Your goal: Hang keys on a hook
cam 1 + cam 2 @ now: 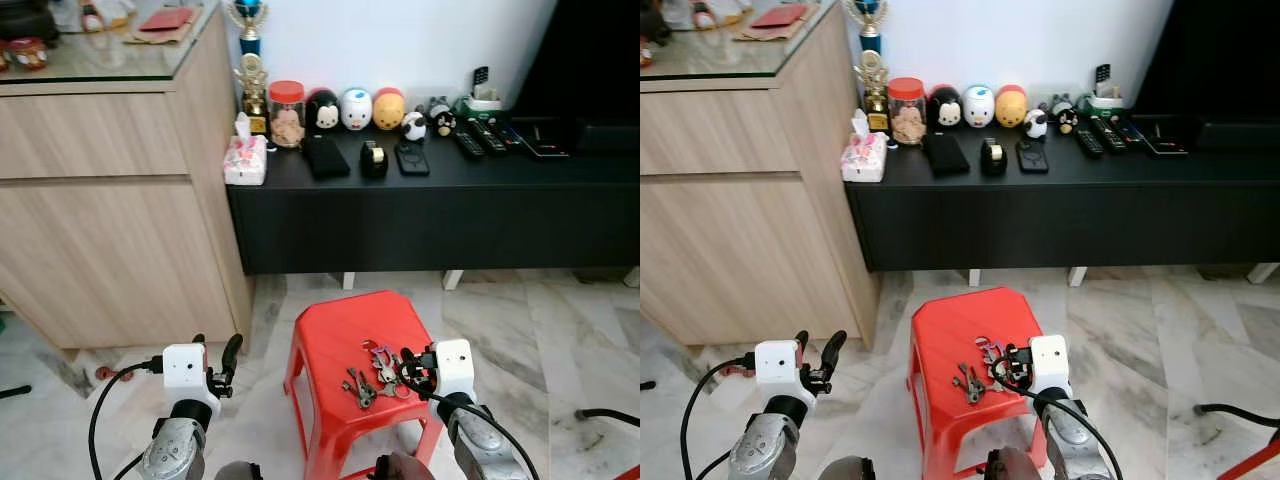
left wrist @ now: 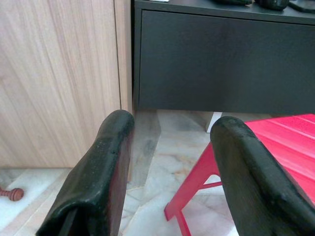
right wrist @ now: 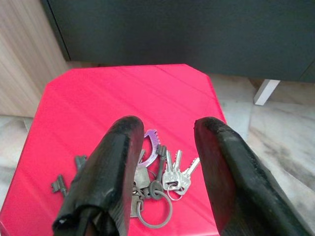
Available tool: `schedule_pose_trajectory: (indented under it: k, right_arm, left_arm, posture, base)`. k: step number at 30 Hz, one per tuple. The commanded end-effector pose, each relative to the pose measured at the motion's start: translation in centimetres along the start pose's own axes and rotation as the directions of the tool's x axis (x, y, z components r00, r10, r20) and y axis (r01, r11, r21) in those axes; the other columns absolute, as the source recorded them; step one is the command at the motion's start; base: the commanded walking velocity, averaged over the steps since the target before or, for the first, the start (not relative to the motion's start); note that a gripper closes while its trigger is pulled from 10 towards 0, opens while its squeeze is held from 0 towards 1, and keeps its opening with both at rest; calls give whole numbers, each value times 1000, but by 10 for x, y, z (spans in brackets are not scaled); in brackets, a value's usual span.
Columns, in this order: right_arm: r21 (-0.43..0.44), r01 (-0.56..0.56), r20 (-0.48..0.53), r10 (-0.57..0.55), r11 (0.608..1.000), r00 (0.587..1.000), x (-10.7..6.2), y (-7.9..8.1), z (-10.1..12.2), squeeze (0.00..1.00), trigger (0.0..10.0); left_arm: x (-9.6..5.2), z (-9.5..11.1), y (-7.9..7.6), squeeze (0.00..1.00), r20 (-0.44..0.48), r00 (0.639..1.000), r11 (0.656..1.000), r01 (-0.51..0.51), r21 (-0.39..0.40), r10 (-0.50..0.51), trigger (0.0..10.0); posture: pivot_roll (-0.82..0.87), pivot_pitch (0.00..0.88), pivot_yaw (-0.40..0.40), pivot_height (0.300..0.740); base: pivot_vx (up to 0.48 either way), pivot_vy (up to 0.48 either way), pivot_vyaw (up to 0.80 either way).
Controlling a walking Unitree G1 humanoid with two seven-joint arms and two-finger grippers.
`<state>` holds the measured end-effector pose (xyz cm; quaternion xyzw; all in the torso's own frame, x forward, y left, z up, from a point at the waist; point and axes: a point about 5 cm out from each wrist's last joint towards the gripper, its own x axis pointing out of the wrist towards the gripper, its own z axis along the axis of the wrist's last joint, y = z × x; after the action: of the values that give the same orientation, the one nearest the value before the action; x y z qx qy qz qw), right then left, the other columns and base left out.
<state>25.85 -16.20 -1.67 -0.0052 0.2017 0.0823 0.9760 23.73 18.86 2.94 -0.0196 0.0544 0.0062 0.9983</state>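
Red plastic makes up the stool [image 1: 345,335] that stands on the marble floor [image 1: 540,330], and it serves as the landmark. On its top, toward the near right corner, lies the bunch of keys [image 1: 375,372]: several silver keys, a few darker ones off to the left of the bunch, a purple tag and a metal ring, all spread flat. The right gripper [image 3: 165,172] hangs just above the stool's near right edge with its jaws parted, one finger on each side of the bunch; it holds nothing, though whether the fingertips [image 3: 115,162] brush the keys is hard to judge from these angles. The left gripper [image 1: 228,362] hovers off the stool's left side, over the floor, jaws likewise apart and empty. Behind the stool runs a long black counter [image 1: 430,215], low and dark, carrying a row of round toy figures [image 1: 355,108], a jar with a red lid [image 1: 286,113], a tissue pack [image 1: 245,160] and some remote controls [image 1: 480,138]. Left of the stool stands a light wooden cabinet [image 1: 110,220].
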Motion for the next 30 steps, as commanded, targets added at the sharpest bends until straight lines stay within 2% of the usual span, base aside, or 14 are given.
schedule_pose_trajectory:
  k: [1, 8, 13, 22, 30]
  right_arm:
    - [-6, 1, -2, -1, 1000, 1000, 2, -2, 2, 0, 10000]
    - [-12, 12, -35, -12, 1000, 999, 1, -2, -2, 0, 10000]
    - [-9, -4, 9, 4, 1000, 1000, 1, 0, 2, 0, 10000]
    - [12, -5, 26, 4, 1000, 1000, 1, 2, 5, 0, 10000]
    - [-6, -6, 20, 6, 1000, 1000, 2, 1, 4, 0, 10000]
  left_arm:
    - [0, -2, -2, 0, -9, 1000, 1000, 4, -13, -4, 10000]
    - [0, -2, -2, 0, -13, 1000, 1000, 5, -14, -5, 10000]
    - [1, -2, -4, 0, -13, 1000, 1000, 7, -17, -8, 10000]
    - [0, -3, -4, 0, -14, 1000, 1000, 6, -20, -6, 10000]
    - [1, -2, -4, 0, -13, 1000, 1000, 8, -22, -8, 10000]
  posture:
    - [-13, 0, -50, 638]
    - [-17, 0, -48, 638]
    - [-16, 0, -48, 615]
    - [-14, 0, -48, 615]
    - [-17, 0, -47, 615]
  base:
    - [0, 0, 0]
    - [0, 0, 0]
    - [0, 0, 0]
    - [0, 0, 0]
    - [0, 0, 0]
